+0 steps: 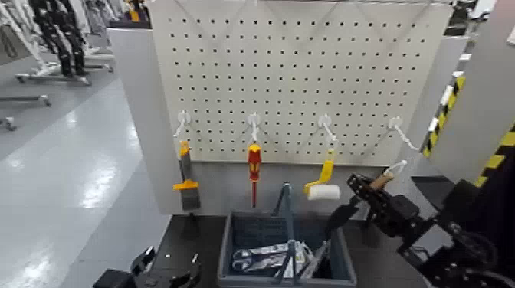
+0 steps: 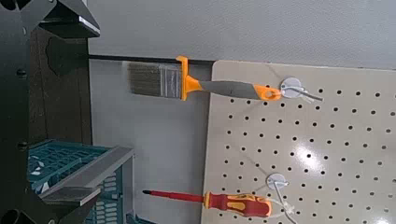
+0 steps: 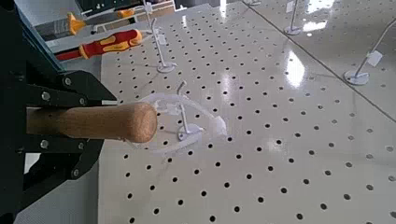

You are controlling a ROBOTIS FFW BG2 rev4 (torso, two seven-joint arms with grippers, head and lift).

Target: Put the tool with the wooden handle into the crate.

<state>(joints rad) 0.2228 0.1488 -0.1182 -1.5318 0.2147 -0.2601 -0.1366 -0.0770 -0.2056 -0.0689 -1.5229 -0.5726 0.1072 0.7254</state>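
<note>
The trowel (image 1: pixel 381 181) has a pale wooden handle and a dark blade (image 1: pixel 339 217) that points down-left toward the crate. My right gripper (image 1: pixel 366 193) is shut on the handle, just below the rightmost pegboard hook (image 1: pixel 398 130). In the right wrist view the handle (image 3: pixel 103 122) lies between my dark fingers (image 3: pixel 70 90), its rounded end close to a white hook (image 3: pixel 190 123). The dark grey crate (image 1: pixel 337 264) stands on the table below, with its upright loop handle (image 1: pixel 286 207). My left gripper (image 1: pixel 167 273) is parked low at the left, open and empty.
On the pegboard (image 1: pixel 306 69) hang a paintbrush (image 1: pixel 186 180), a red-and-yellow screwdriver (image 1: pixel 254 165) and a yellow-handled paint roller (image 1: pixel 322 186). Scissors (image 1: pixel 257 259) and other tools lie in the crate. A yellow-and-black striped post (image 1: pixel 498 157) stands at the right.
</note>
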